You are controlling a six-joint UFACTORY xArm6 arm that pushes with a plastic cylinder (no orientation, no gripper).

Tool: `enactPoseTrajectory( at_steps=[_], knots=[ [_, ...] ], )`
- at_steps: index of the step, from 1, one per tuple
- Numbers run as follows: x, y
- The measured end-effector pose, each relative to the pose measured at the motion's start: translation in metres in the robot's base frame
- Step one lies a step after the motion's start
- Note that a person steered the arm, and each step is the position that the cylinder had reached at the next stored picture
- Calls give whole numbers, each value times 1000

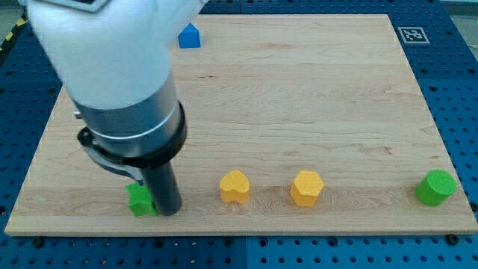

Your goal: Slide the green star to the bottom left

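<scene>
Camera view: green star (139, 200) half-hidden, seemingly touching my tip (169, 211).

My arm fills the left of the view as a broad, smooth, pale grey-white cylinder. Below it sits a darker grey metal collar ringed by a thin bright band, and under that a black bracket that curves around the base. From the bracket drops a straight, dark, matt rod, round in section, ending in my tip (169, 211). I see no cables or markings on it
</scene>
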State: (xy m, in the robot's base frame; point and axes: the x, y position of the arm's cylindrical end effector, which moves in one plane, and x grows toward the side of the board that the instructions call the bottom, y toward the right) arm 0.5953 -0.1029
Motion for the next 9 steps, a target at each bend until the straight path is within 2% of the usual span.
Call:
enactPoseTrajectory(
  at_steps=[3, 6, 8, 9],
  knots=[
    [-13, -63],
    [-39, -75],
    [-39, -120],
    [-42, -124]
  ],
)
